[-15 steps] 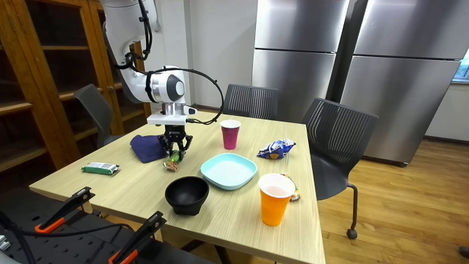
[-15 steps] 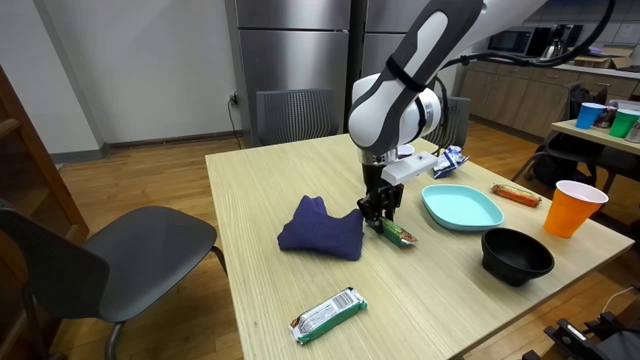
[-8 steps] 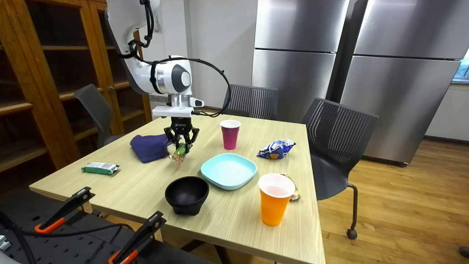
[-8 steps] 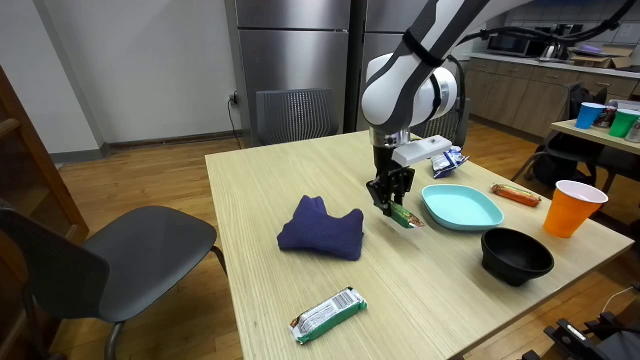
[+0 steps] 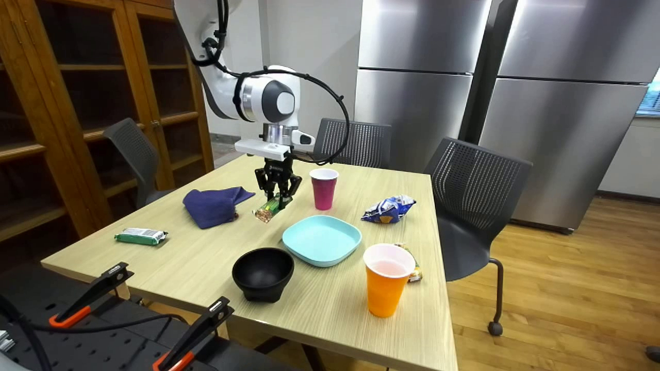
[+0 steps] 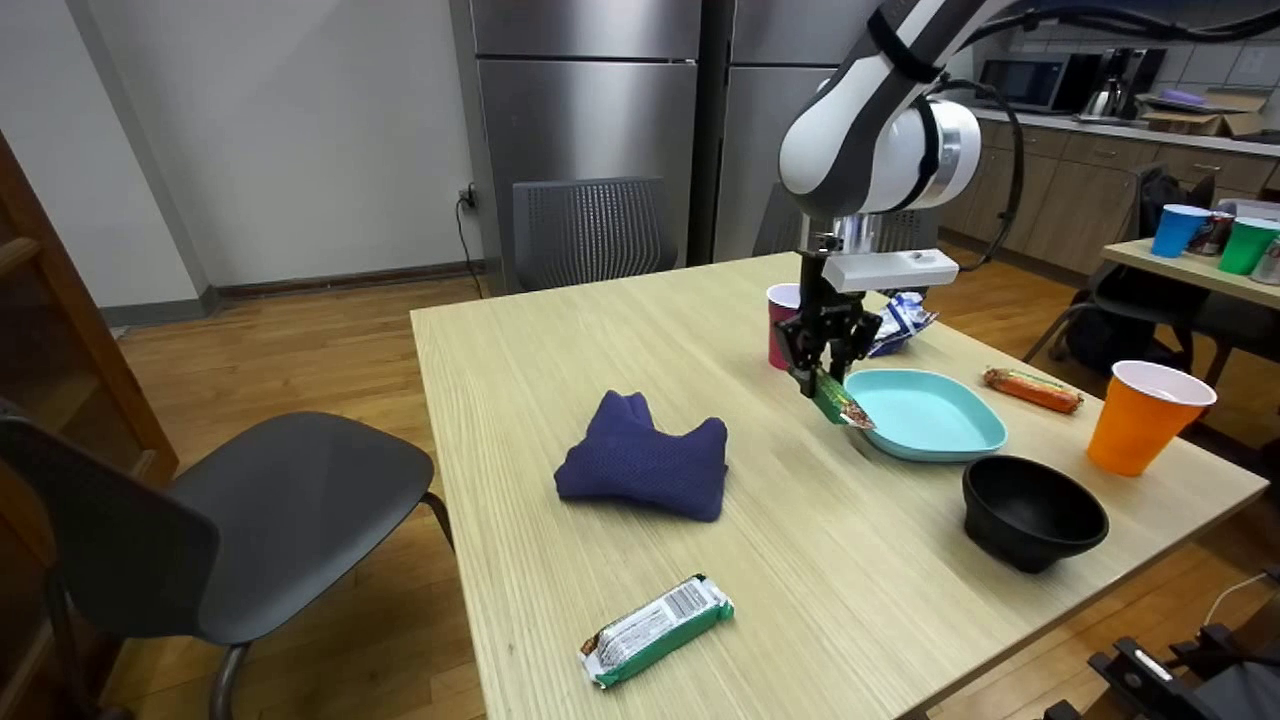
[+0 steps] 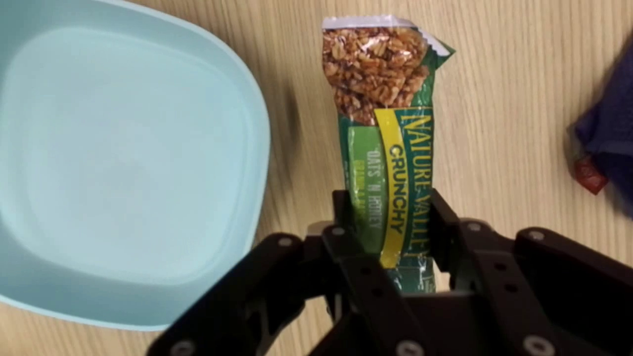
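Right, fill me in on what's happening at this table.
A robot arm has its gripper closed on the sides of a green-wrapped granola bar, holding it above the table. In the wrist view, the bar shows beside the light-blue plate rather than over it, with the dark-blue cloth off to the opposite side. Another green-wrapped bar lies on the table, where a black bowl and an orange cup stand too.

Two steel refrigerators (image 5: pixel 417 93) stand on wooden flooring (image 5: pixel 577 299).
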Motion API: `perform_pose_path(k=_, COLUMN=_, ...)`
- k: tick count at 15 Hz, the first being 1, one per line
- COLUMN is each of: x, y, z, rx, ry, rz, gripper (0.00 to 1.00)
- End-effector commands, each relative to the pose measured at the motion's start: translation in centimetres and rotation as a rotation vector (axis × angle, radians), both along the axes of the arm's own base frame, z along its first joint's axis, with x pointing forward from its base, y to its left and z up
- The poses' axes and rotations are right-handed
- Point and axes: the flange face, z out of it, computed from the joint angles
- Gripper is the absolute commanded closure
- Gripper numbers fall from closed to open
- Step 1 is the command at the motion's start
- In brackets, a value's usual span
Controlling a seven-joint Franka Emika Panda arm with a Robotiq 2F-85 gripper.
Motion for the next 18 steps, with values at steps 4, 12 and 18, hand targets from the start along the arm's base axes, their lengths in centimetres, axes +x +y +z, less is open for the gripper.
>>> perform_pose_path(k=4, x=-0.4, y=-4.8, z=1.0, rx=-0.042, ry=-0.019, rz=-0.281, gripper=0.87)
perform_pose_path(k=12, x=-0.3, y=-8.0, z=-0.6, rx=-0.114, ry=0.017, rz=-0.394, gripper=0.87)
perform_pose_path(k=18, x=-0.1, y=-9.2, z=-1.6, rx=-0.143, ry=0.028, rz=-0.428, gripper=0.87)
